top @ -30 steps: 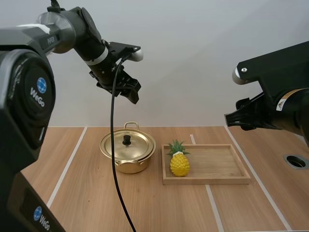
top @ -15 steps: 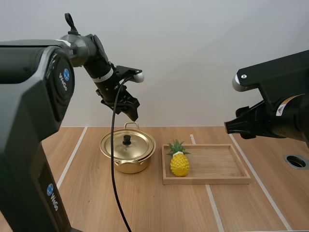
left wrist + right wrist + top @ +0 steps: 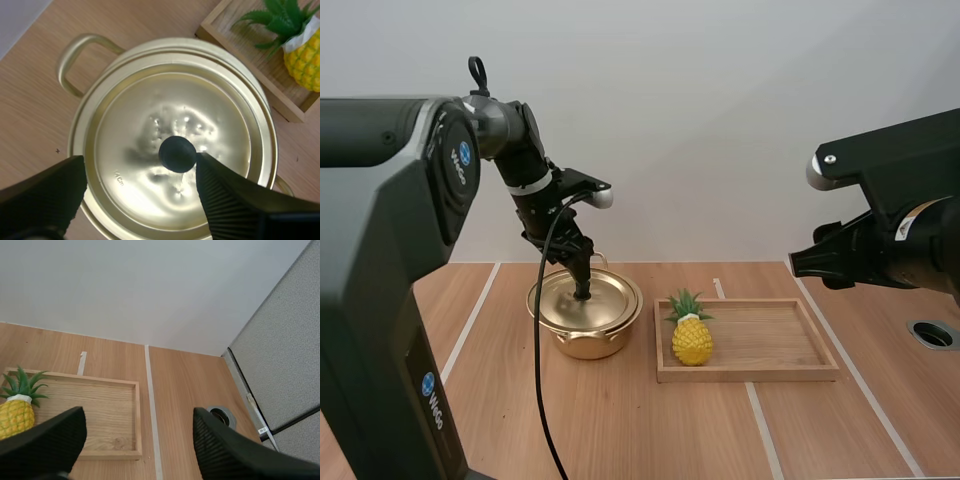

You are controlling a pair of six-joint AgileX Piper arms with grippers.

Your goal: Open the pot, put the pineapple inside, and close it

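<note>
A gold pot [image 3: 582, 340] stands on the table with its lid [image 3: 605, 300] on. My left gripper [image 3: 582, 281] is down over the lid's black knob [image 3: 177, 154]. It is open [image 3: 140, 167], and the knob sits just beside one finger [image 3: 225, 200] without being pinched. The yellow pineapple [image 3: 692, 338] lies on its side at the left end of the wooden tray [image 3: 770, 340], right of the pot. My right gripper [image 3: 800, 265] hangs high above the tray's right end, open [image 3: 137, 420], holding nothing. The pineapple [image 3: 15, 415] and the tray [image 3: 100, 405] lie below it.
A round metal-rimmed hole [image 3: 932, 334] is set in the table at the far right, also seen as the hole [image 3: 220, 415] beside the tray. Pale tape lines [image 3: 760, 420] run across the wooden tabletop. The tray's corner [image 3: 240, 50] lies close to the pot.
My left gripper has come down from high above the pot to the lid's knob. The right arm has barely moved. Pot, pineapple and tray stay where they were.
</note>
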